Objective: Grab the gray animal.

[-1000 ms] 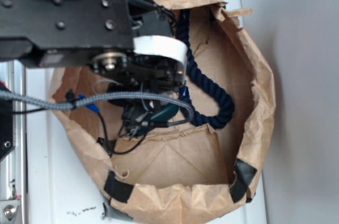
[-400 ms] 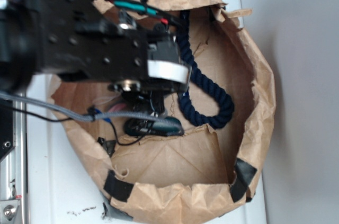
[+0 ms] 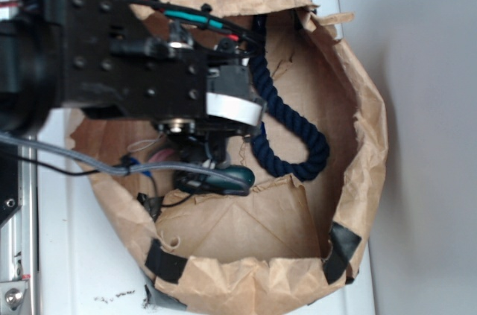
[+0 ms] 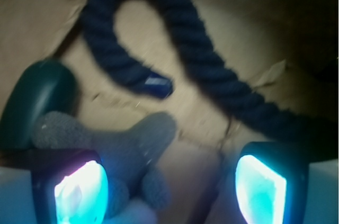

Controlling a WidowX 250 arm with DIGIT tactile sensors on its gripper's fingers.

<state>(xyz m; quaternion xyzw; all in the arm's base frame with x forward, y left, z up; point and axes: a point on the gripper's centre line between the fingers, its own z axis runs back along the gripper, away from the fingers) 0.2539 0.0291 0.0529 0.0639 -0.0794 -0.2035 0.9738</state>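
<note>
In the wrist view the gray animal (image 4: pixel 122 144) is a fuzzy gray plush lying on the brown paper, pressed against my left finger pad (image 4: pixel 79 192). My gripper (image 4: pixel 169 187) is open, with its right pad (image 4: pixel 259 187) well apart from the toy. Only part of the toy lies in the gap. In the exterior view the black arm covers the gripper (image 3: pixel 203 157). It hides nearly all of the animal too.
A dark green capsule (image 4: pixel 37 102) (image 3: pixel 223 177) lies right beside the toy. A navy rope (image 3: pixel 287 129) (image 4: pixel 201 70) curls through the middle of the crumpled brown paper bag (image 3: pixel 358 181), whose rolled walls ring everything. The bag sits on a white surface (image 3: pixel 67 255).
The arm has shifted down in the exterior view, so the wrist now sits lower in the bag. More of the green capsule shows. The rope has not moved.
</note>
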